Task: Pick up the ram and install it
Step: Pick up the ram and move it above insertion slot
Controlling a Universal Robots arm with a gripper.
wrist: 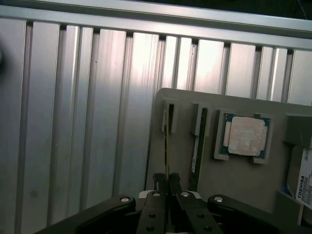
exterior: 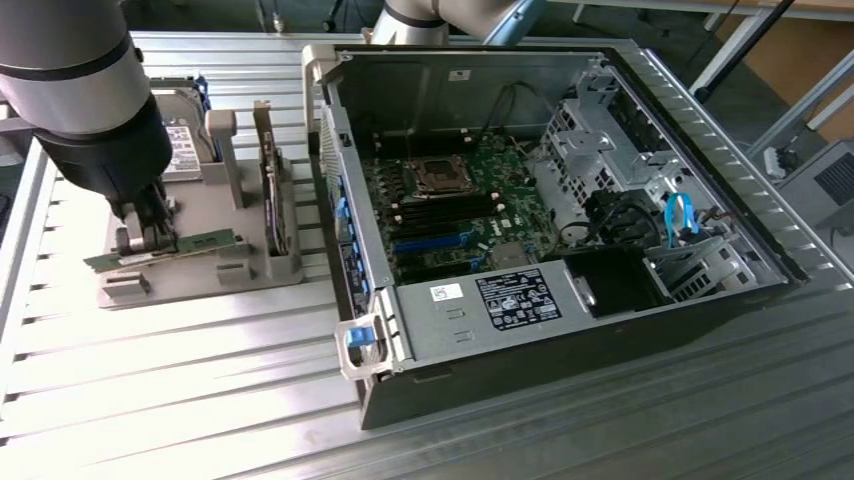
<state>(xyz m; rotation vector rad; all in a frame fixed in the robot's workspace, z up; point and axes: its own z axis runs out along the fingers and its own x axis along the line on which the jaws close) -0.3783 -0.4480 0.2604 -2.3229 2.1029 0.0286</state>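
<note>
The ram [exterior: 187, 246] is a thin green stick held on edge above the grey holder [exterior: 200, 285], at the exterior view's left. My gripper [exterior: 144, 240] holds it from above. In the wrist view the two black fingertips [wrist: 160, 181] press together on the stick's thin edge [wrist: 165, 146], so my gripper [wrist: 167, 180] is shut on the ram. The stick's far end is clear of the holder's slot. A second green stick [wrist: 196, 146] stands in the neighbouring slot.
The open computer case [exterior: 747, 250] lies on the ribbed metal table [exterior: 160, 380], its motherboard [exterior: 447, 205] facing up with black and blue memory slots [exterior: 434, 230]. The holder [wrist: 234, 180] also carries a square silver processor [wrist: 245, 136] and a hard drive [wrist: 304, 180].
</note>
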